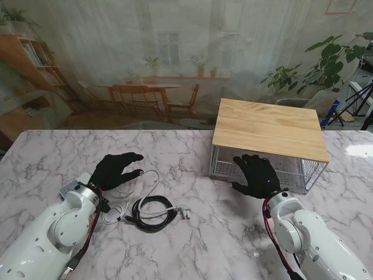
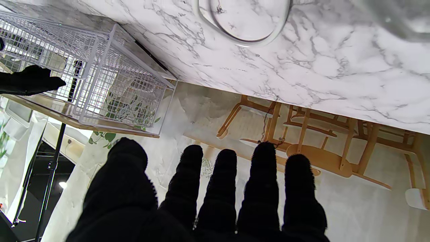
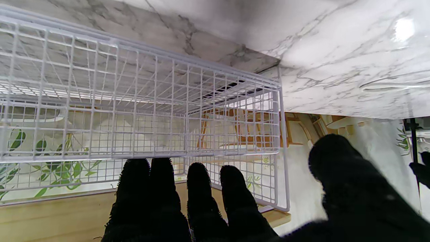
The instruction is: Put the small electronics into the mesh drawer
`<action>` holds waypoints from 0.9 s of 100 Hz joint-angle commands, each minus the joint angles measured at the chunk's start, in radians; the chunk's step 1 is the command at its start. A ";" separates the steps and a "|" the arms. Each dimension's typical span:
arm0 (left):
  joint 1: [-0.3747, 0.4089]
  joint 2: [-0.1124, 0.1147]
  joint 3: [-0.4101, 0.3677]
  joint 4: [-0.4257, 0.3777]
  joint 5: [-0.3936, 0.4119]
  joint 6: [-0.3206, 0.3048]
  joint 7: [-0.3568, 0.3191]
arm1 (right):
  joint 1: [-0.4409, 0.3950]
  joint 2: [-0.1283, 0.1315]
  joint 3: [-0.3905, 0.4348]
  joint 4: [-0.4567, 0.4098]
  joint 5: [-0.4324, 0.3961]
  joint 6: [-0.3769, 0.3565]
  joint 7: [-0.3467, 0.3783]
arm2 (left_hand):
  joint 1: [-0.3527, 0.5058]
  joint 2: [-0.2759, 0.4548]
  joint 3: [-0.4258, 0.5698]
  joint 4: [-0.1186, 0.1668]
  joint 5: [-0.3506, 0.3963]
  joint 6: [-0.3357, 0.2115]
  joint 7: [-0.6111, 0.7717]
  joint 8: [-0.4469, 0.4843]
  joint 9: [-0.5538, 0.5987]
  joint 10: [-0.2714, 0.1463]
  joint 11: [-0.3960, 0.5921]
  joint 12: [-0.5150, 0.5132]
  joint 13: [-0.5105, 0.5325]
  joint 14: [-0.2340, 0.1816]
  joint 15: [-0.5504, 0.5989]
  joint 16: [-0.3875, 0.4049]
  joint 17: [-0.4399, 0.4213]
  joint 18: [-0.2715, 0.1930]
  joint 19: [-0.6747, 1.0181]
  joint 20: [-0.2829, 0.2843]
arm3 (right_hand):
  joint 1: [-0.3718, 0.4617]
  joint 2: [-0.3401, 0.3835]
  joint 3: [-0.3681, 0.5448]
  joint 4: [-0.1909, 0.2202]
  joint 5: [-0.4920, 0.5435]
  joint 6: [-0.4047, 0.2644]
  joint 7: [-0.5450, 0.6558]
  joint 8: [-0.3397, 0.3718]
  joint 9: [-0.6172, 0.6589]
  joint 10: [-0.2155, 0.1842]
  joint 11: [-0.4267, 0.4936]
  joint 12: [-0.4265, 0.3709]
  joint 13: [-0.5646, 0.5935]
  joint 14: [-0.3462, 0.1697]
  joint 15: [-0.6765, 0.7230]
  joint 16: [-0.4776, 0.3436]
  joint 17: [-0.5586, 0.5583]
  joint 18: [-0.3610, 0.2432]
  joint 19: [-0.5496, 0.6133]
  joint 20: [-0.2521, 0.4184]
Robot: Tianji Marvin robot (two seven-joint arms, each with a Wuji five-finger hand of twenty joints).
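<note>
Under the wooden top [image 1: 269, 125], mesh drawer [image 1: 291, 172] front partly hidden by spread, empty right hand [image 1: 256, 174], left hand [image 1: 114, 170] likewise.

both arms reach forward, left hand [image 1: 115, 170] and right hand [image 1: 257, 174] flat, fingers spread, empty.

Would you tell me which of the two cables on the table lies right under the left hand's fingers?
The white cable, looping out beside the left hand. The black cable is coiled nearer to me, clear of the fingers.
</note>
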 commanded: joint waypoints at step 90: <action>-0.011 0.011 0.020 0.008 0.058 0.011 -0.029 | 0.135 -0.011 -0.115 0.151 0.035 0.111 -0.024 | 0.000 0.049 -0.025 0.001 0.002 0.001 -0.011 0.000 -0.028 0.001 -0.012 0.003 -0.014 -0.005 -0.012 -0.007 -0.021 0.023 -0.029 0.016 | 0.404 -0.111 0.256 -0.141 0.028 -0.267 0.894 0.144 0.207 -0.103 0.568 0.423 0.276 -0.385 0.926 0.491 0.446 -0.015 0.544 0.446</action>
